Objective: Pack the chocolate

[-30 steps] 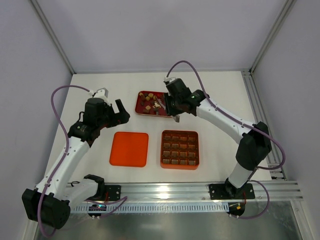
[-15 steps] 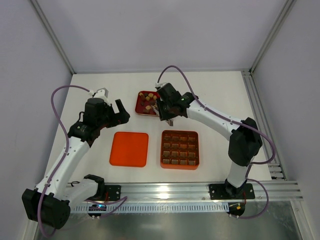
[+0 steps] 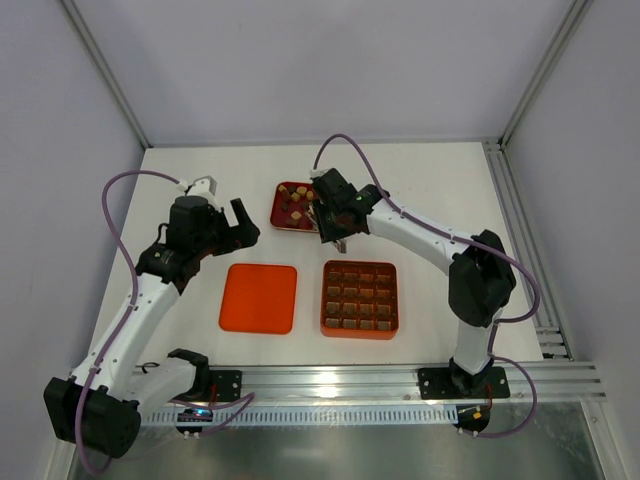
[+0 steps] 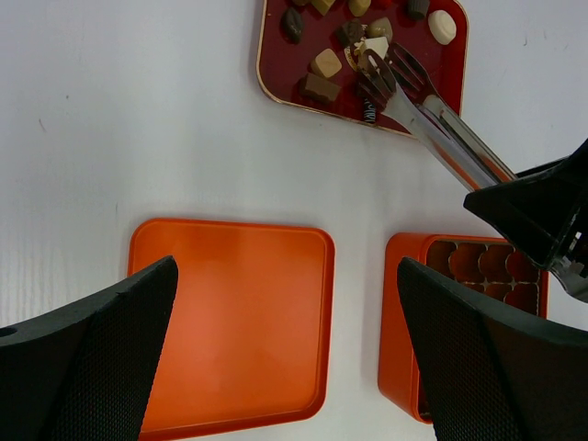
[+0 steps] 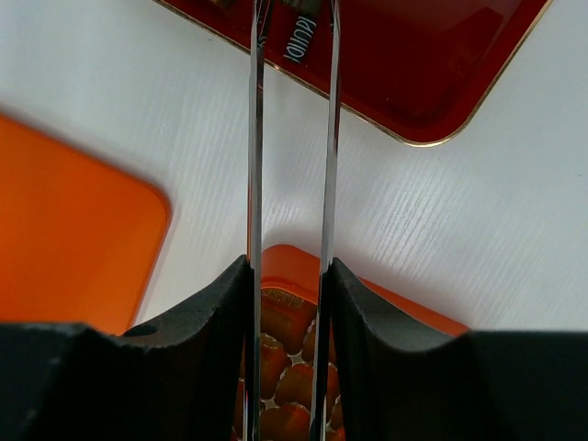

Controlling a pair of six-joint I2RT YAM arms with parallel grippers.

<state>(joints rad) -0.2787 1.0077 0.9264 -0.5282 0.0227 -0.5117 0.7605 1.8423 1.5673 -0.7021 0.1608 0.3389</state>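
At tweezers [image 4: 432,118] tips: tray [image 4: 276,60] w/ chocolate [image 4: 326,62] in it. Behind handle end: gridded box [image 4: 397,322]. Left of tweezers: lid [image 4: 234,322], beside box, apart.

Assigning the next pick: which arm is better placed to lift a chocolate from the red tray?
Right. The right gripper holds the tweezers, tips among the chocolate in the red tray. The left gripper hangs open near the orange lid, empty.
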